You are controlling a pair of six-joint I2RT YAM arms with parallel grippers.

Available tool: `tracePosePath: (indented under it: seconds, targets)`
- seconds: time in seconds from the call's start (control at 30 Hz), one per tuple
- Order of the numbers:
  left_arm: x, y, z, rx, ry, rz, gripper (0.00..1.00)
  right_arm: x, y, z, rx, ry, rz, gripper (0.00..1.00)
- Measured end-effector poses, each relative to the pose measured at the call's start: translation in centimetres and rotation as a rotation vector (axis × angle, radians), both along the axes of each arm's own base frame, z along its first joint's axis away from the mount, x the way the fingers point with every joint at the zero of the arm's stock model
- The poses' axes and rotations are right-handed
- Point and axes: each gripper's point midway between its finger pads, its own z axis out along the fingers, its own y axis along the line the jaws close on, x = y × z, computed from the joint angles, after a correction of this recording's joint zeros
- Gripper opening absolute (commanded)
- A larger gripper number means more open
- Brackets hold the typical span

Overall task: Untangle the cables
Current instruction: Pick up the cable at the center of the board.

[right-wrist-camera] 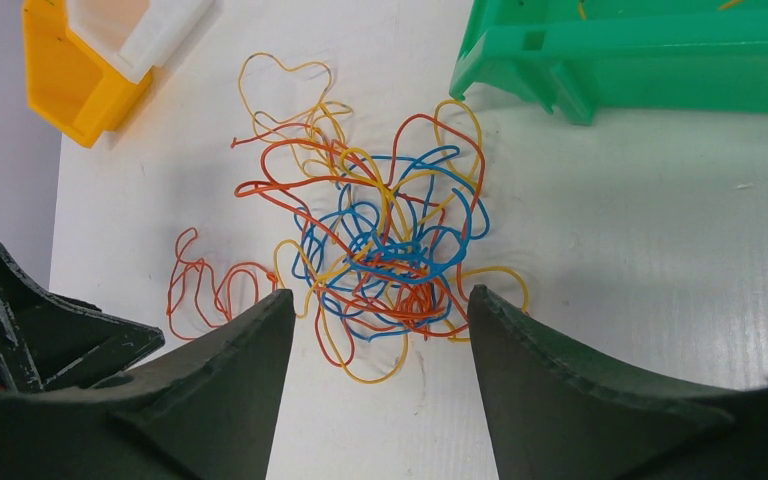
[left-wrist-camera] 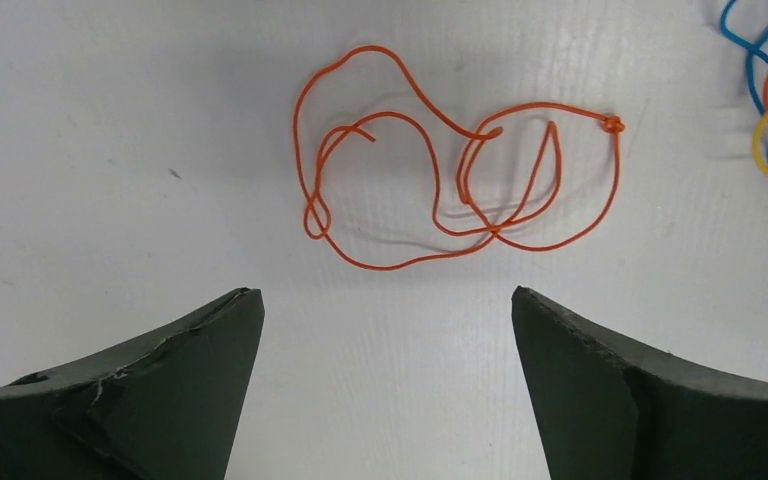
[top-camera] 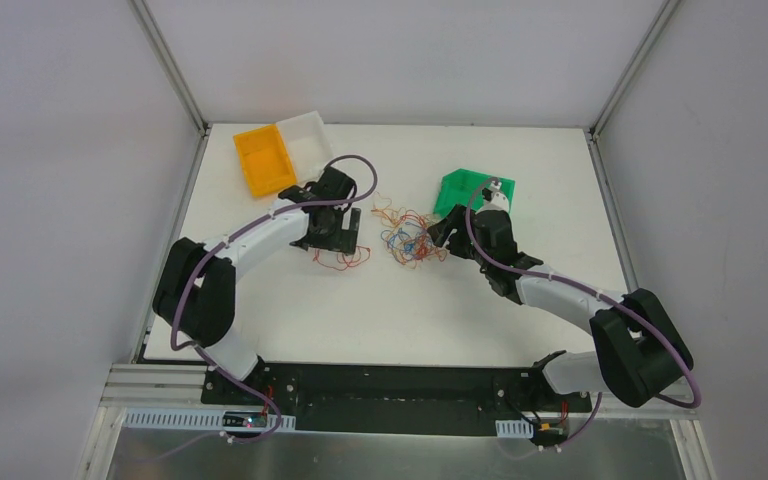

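Cable clump (right-wrist-camera: 392, 262) lies just beyond right gripper (right-wrist-camera: 380, 295), jaws apart, empty. Left gripper (left-wrist-camera: 388, 295), jaws wide, hangs over separate orange strand (left-wrist-camera: 495, 231).

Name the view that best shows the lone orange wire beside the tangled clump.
Left wrist: the orange wire strand lies whole, every loop and its small knot sharp. Top external shows it as a tiny squiggle beside the left gripper; right wrist shows it small, off-centre.
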Motion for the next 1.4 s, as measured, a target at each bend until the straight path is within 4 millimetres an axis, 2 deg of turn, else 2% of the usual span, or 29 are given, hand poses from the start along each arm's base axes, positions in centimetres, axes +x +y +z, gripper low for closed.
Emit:
tracePosePath:
  seconds: [0.17, 0.27, 0.33, 0.43, 0.57, 0.67, 0.83, 1.0, 1.03, 1.1, 1.17, 1.2, 1.23, 1.3, 1.33, 1.4]
  targets:
    - [0.9, 2.4, -0.4, 0.011, 0.014, 0.073, 0.99, 0.0, 0.0, 0.0, 0.000, 0.000, 0.001, 0.67]
    - [1.8, 3.8, -1.5, -0.034, 0.046, 0.129, 0.99, 0.0, 0.0, 0.0, 0.000, -0.001, 0.001, 0.67]
    - [2.4, 4.0, -2.5, -0.096, 0.068, 0.153, 0.99, 0.0, 0.0, 0.1, 0.001, -0.002, 0.001, 0.67]
    - [2.7, 3.2, -3.7, -0.199, 0.114, 0.159, 0.99, 0.0, 0.0, 0.3, 0.003, -0.009, 0.002, 0.67]
    - [2.5, 0.2, -4.9, -0.335, 0.178, 0.107, 0.99, 0.0, 0.0, 0.7, 0.009, -0.021, 0.002, 0.67]
    - [2.6, -1.3, -4.7, -0.373, 0.182, 0.070, 0.98, 0.0, 0.0, 0.9, 0.010, -0.026, 0.003, 0.67]
    - [2.1, -2.9, -5.1, -0.300, 0.180, 0.018, 0.97, 0.0, 0.0, 1.0, 0.012, -0.032, 0.003, 0.66]
    - [1.9, -3.6, -6.0, -0.119, 0.150, -0.019, 0.98, 0.0, 0.0, 1.1, 0.013, -0.032, 0.003, 0.66]
    - [1.8, -3.7, -6.1, -0.094, 0.143, -0.026, 0.96, 0.0, 0.0, 1.1, 0.012, -0.032, 0.003, 0.67]
    - [1.7, -3.8, -6.3, -0.039, 0.130, -0.037, 0.81, 0.0, 0.0, 1.1, 0.012, -0.032, 0.003, 0.66]
    - [1.9, -4.0, -6.2, -0.014, 0.119, -0.043, 0.56, 0.0, 0.0, 1.1, 0.013, -0.032, 0.003, 0.67]
    - [2.0, -4.0, -6.3, -0.005, 0.117, -0.041, 0.40, 0.0, 0.0, 1.1, 0.013, -0.032, 0.003, 0.67]
    - [2.1, -4.0, -6.3, 0.002, 0.113, -0.040, 0.31, 0.0, 0.0, 1.1, 0.013, -0.032, 0.003, 0.66]
    - [2.3, -4.0, -6.2, 0.021, 0.100, -0.039, 0.04, 0.0, 0.0, 1.1, 0.013, -0.032, 0.003, 0.67]
    - [2.4, -3.9, -6.2, 0.030, 0.094, -0.036, 0.00, 0.0, 0.0, 1.1, 0.013, -0.032, 0.003, 0.67]
    - [2.5, -3.5, -6.2, 0.048, 0.087, -0.029, 0.00, 0.0, 0.0, 1.1, 0.013, -0.032, 0.003, 0.67]
